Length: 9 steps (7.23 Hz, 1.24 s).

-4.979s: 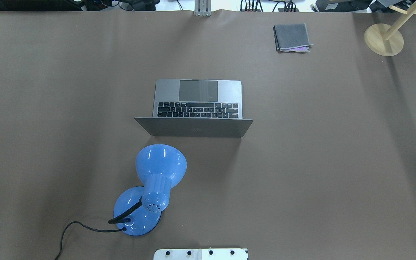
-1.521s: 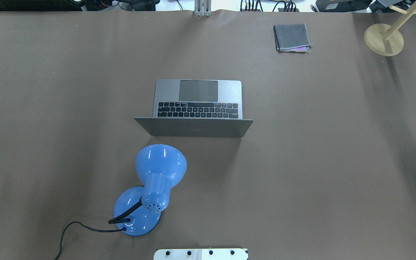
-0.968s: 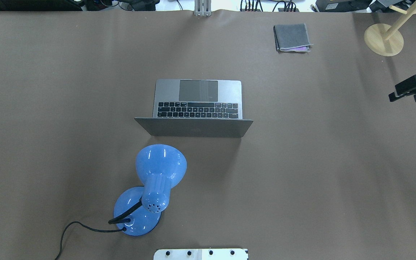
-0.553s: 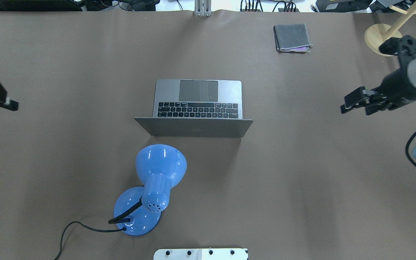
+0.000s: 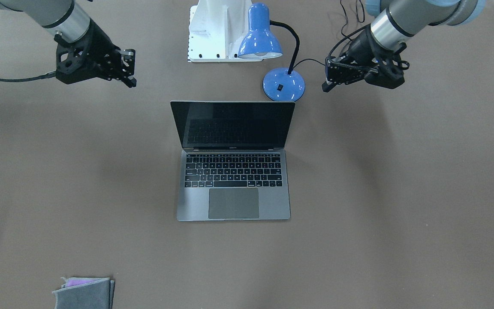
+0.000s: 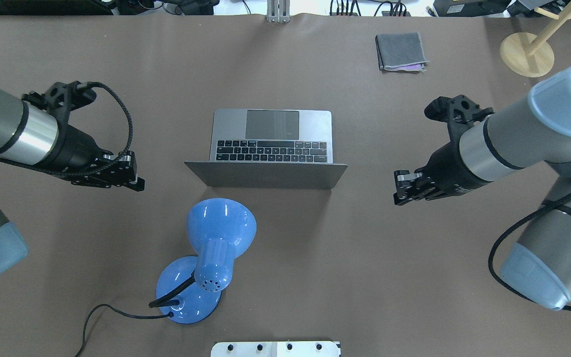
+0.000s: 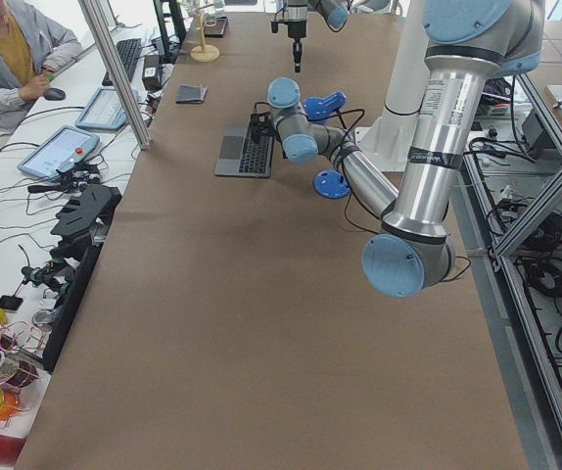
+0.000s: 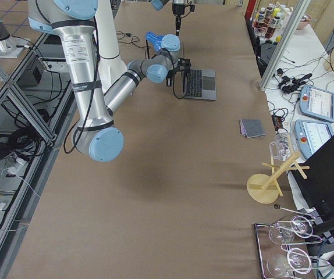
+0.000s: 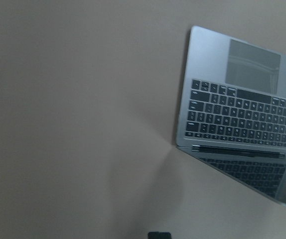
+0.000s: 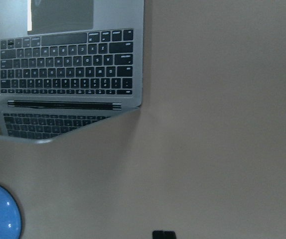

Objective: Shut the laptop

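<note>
Brown table point(image 6: 414, 277); arms point(image 6: 18, 136) beside open laptop point(image 6: 271, 136)

The laptop point(image 5: 233, 161) shows smooth grey metal, matt all over; its screen point(image 5: 232, 124) gleams glossy black, the keys point(image 5: 212, 171) dull black plastic; the table point(image 5: 401, 193) wears matt brown paper, faintly creased; the lamp point(image 6: 221, 228) shines in glossy blue enamel; the cloth point(image 6: 400, 49) looks soft, grey, woven; the stand base point(image 6: 516, 57) is pale bare wood.
</note>
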### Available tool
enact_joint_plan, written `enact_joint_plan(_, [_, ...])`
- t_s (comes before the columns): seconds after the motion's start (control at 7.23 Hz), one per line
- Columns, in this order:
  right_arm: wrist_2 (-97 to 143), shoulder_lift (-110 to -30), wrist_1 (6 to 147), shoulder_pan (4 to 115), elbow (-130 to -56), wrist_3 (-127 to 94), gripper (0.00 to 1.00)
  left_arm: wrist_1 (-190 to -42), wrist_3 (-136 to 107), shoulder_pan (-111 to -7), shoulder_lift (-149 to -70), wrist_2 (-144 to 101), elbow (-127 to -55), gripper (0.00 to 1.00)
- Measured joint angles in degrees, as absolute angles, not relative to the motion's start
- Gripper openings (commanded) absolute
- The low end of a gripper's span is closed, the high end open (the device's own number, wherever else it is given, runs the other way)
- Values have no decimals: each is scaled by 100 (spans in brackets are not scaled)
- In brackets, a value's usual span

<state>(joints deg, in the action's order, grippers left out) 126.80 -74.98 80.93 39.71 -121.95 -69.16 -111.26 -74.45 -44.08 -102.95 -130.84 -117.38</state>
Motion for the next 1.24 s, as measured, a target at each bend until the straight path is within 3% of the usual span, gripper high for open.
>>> enact_joint_plan(0.28, [12602, -6868, 8095, 3730, -11888, -7409, 0, -11065, -7486, -4059, -10581, -12980, -11653, 0])
enact_joint_plan(0.69, [12250, -6555, 8086, 3816, -11749, -7473, 0, -10628, -7490, -3904, -11458, -12750, -11229, 0])
enact_joint_plan(1.24, [12024, -6132, 7888, 3952, -11225, -7500, 0, -10609, -7236, -3920, -11647, -12327, -11018, 0])
